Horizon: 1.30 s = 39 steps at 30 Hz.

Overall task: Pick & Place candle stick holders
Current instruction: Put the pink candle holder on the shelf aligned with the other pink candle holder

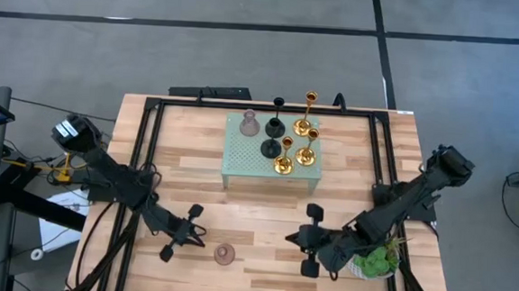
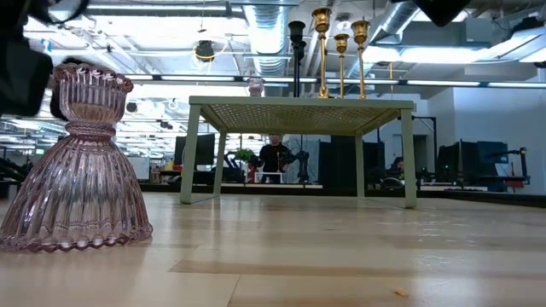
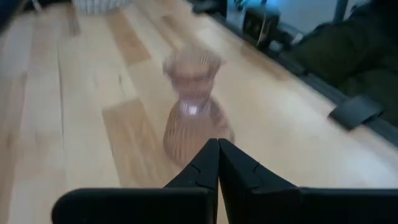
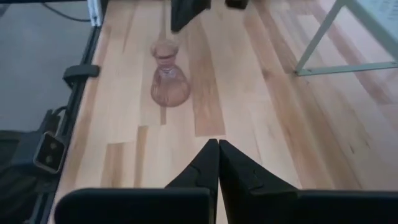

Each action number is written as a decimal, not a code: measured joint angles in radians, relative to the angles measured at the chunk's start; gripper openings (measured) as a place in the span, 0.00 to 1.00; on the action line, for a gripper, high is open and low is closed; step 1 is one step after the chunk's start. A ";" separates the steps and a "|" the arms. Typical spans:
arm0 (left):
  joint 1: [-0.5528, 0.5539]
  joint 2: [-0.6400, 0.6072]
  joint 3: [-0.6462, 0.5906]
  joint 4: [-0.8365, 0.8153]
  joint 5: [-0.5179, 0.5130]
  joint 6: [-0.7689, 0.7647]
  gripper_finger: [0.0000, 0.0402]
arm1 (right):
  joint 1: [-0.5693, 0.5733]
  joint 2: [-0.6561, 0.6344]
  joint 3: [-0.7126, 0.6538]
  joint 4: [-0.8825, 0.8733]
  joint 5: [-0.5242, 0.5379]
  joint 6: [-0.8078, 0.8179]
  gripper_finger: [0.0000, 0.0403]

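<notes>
One dusty pink ribbed glass candle stick holder (image 1: 225, 253) stands upright on its flared base on the bare wood near the table's front edge; it fills the left of the low view (image 2: 77, 162). My left gripper (image 1: 196, 238) is shut just to its left, fingertips (image 3: 217, 144) pointing at the holder (image 3: 189, 106) with a small gap. My right gripper (image 1: 294, 240) is shut farther to the right, facing the same holder (image 4: 166, 78) across open wood. Several more holders, gold (image 1: 306, 153), black (image 1: 270, 146) and pink (image 1: 250, 123), stand on a pale green stand (image 1: 240, 167).
The green stand's legs (image 2: 408, 162) rise from the middle far part of the table. A green plant in a white pot (image 1: 377, 259) sits under my right arm at the table's right front. A black metal frame (image 1: 153, 121) runs along the table's sides.
</notes>
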<state>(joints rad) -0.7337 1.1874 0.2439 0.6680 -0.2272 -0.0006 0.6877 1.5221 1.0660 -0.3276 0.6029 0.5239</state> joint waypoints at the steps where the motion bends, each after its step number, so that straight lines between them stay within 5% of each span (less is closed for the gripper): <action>1: 0.005 0.024 0.000 0.008 0.000 0.000 0.03 | -0.001 0.000 0.000 0.002 0.004 0.000 0.00; 10: 0.054 0.189 0.000 0.256 0.003 -0.027 0.26 | -0.014 -0.004 0.000 0.031 0.030 -0.026 0.00; 23: 0.077 0.196 0.007 0.282 0.022 -0.065 0.66 | -0.017 -0.004 0.000 0.032 0.031 -0.026 0.00; 39: 0.080 0.255 0.067 0.276 0.019 -0.062 0.65 | -0.015 -0.004 0.000 0.042 0.056 -0.027 0.00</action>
<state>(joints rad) -0.6540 1.4420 0.3107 0.9436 -0.2085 -0.0630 0.6731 1.5181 1.0660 -0.2860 0.6586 0.4965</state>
